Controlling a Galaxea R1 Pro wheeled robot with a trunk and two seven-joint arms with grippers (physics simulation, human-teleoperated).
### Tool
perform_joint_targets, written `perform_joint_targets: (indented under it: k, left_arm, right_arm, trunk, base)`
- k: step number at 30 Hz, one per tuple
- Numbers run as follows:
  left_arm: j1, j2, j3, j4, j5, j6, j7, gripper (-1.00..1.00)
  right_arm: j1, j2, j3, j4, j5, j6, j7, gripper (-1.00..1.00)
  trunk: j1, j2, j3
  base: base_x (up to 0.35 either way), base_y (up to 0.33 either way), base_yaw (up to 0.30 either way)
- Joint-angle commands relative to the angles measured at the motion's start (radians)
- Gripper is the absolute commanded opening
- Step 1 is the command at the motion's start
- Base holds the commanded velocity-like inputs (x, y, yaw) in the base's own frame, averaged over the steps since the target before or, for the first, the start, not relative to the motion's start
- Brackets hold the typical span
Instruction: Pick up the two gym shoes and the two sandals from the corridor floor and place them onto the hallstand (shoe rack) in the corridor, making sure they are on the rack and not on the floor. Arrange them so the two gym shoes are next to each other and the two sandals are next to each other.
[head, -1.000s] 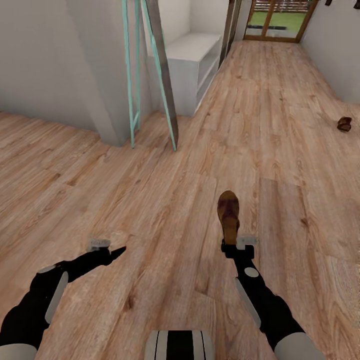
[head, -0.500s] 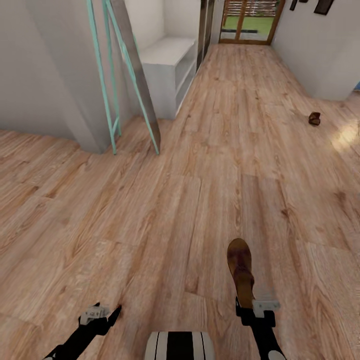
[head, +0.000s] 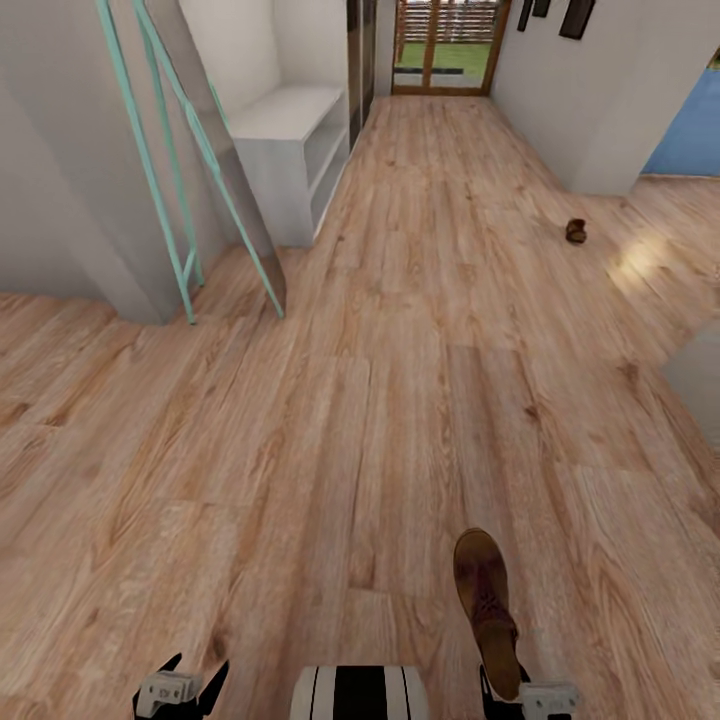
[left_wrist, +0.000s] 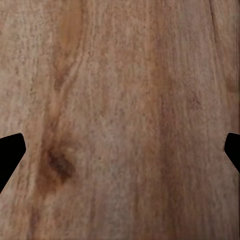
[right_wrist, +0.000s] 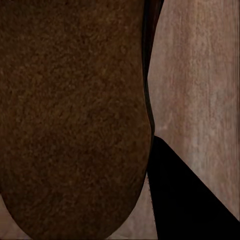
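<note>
Wood-plank corridor floor (head: 400, 350), right hand (head: 515, 700) clamped on flat brown sandal (head: 485, 610), left hand (left_wrist: 120, 150) apart, second sandal (head: 576, 231) far off

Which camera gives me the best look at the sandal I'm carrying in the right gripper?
The head view: the held sandal shows almost whole, toe pointing away, heel end in the right gripper above the corridor floor. The right wrist view sees just a close brown surface of it. The left wrist view looks down on floor planks.
</note>
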Motion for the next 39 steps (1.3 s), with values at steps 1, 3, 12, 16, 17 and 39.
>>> perform_joint_targets:
  k: [1, 3, 12, 16, 17, 39]
  left_arm:
    - [0.0, 0.0, 0.002, 0.001, 0.009, 0.001, -0.009, 1.0]
    - [0.002, -0.001, 0.014, 0.001, 0.009, 0.0, -0.009, 1.0]
    - [0.002, -0.006, 0.029, 0.002, 0.008, 0.001, -0.009, 1.0]
    - [0.002, -0.005, 0.03, 0.004, 0.007, 0.001, -0.008, 1.0]
    - [0.002, -0.005, 0.031, 0.004, 0.007, 0.001, -0.008, 1.0]
    - [0.002, -0.009, 0.059, 0.012, 0.007, 0.001, -0.008, 1.0]
  right_arm:
    - [0.0, -0.001, 0.004, 0.004, 0.002, -0.004, -0.009, -1.0]
    - [0.001, 0.002, 0.006, 0.031, 0.002, -0.017, -0.009, -1.0]
    - [0.001, 0.002, 0.006, 0.052, 0.001, -0.021, -0.01, -1.0]
    - [0.001, 0.004, 0.006, 0.053, 0.002, -0.021, -0.01, -1.0]
    - [0.001, 0.004, 0.006, 0.053, 0.002, -0.021, -0.01, -1.0]
    - [0.001, 0.01, 0.005, 0.09, 0.002, -0.022, -0.013, -1.0]
  trunk:
    - [0.0, 0.0, 0.001]
    - [-0.001, 0.0, 0.007]
    - [-0.005, 0.002, 0.051]
    - [-0.006, 0.003, 0.071]
    - [-0.007, 0.003, 0.076]
    - [-0.044, 0.063, 0.171]
  base:
    - [0.0, 0.0, -0.232]
    - [0.0, 0.0, -0.232]
    - [0.0, 0.0, -0.231]
    - [0.0, 0.0, -0.232]
    - [0.0, 0.0, -0.232]
    - [0.0, 0.0, -0.146]
